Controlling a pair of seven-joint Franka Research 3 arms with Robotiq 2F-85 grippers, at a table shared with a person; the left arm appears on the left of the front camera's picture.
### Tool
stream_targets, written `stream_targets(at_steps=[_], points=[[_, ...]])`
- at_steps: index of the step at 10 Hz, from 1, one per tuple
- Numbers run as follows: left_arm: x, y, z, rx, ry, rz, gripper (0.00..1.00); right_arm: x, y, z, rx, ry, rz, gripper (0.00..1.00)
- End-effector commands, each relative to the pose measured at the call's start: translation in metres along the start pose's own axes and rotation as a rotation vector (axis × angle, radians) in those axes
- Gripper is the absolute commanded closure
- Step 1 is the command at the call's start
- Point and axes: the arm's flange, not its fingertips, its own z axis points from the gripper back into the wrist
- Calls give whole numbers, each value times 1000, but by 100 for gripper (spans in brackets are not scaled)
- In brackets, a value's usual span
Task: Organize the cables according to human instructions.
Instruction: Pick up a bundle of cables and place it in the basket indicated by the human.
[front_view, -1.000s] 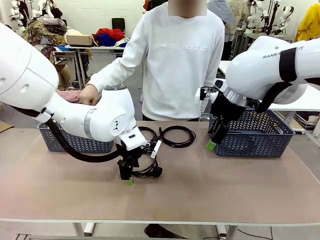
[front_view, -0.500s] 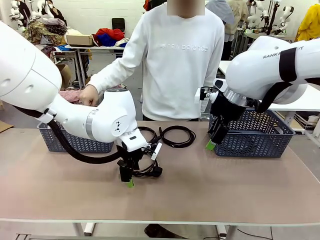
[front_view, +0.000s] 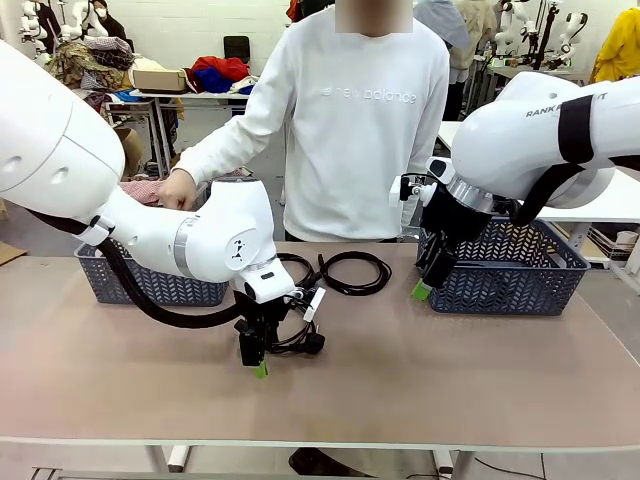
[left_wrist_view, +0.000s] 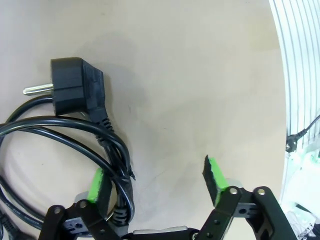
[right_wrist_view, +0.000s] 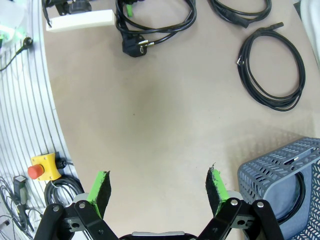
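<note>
Plugged cord coiled on the tabletop, left pincer spread over it

Its strands pass beside one green pad, nothing clamped; another coil lies loose mid-tabletop; a dark loop seems already inside the grey basket (partly cut off by the frame edge); the right pincer hangs spread and empty beside it; most sorting looks undone.

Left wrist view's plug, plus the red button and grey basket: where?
Plug (left_wrist_view: 77, 92): left wrist view, black body.
Red button (right_wrist_view: 34, 171): right wrist view, its cap.
Grey basket (right_wrist_view: 272, 167): right wrist view, patterned wall.
</note>
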Motion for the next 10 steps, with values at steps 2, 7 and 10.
stream_targets(at_steps=[2,7,10], points=[[-3,-2,5,-19,-39,-7,38,3,-1,2,-7,-2,0,0],[-2,-7,8,-17,-40,-18,63,3,-1,2,-7,-2,0,0],[-2,-9,10,-8,-18,-17,100,3,-1,2,-7,-2,0,0]])
